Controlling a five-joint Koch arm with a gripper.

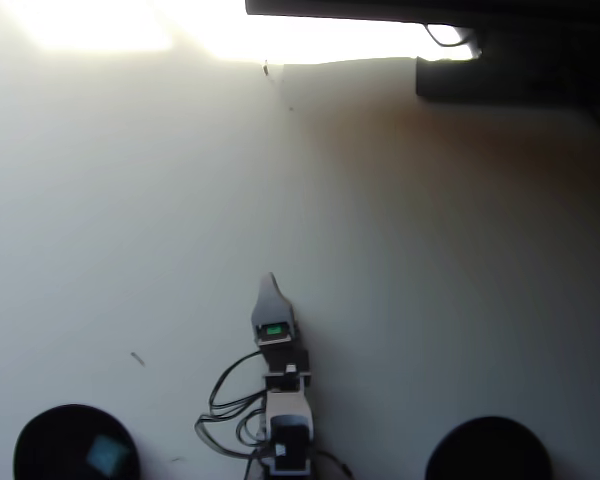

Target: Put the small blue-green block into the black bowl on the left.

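A pale, plain counter point(430, 260) fills the overhead view, washed out by strong glare along its top edge and shading to a warmer tone toward the upper right. Taking the arm at the bottom centre as the landmark, the black bowl point(40, 432) sits far to its left in the bottom-left corner, partly cut by the frame edge. The small blue-green block point(108, 456) lies inside that bowl, toward its right side, blurred but clearly teal against the dark interior. Between this bowl and the arm, a small dark fleck point(137, 358) lies on the counter. The arm itself reaches up from the bottom edge, with looped cables point(220, 400) on its left side and a small green light on its wrist. Its end effector point(271, 285) points toward the top of the view and shows as a single pale tapered tip over bare counter, so I cannot tell whether it is open or closed; nothing is seen in it. Far to the arm's right, a second black bowl point(490, 448) sits at the bottom edge. Above it, in the top-right corner, stands a dark object point(520, 70) with a cable loop.
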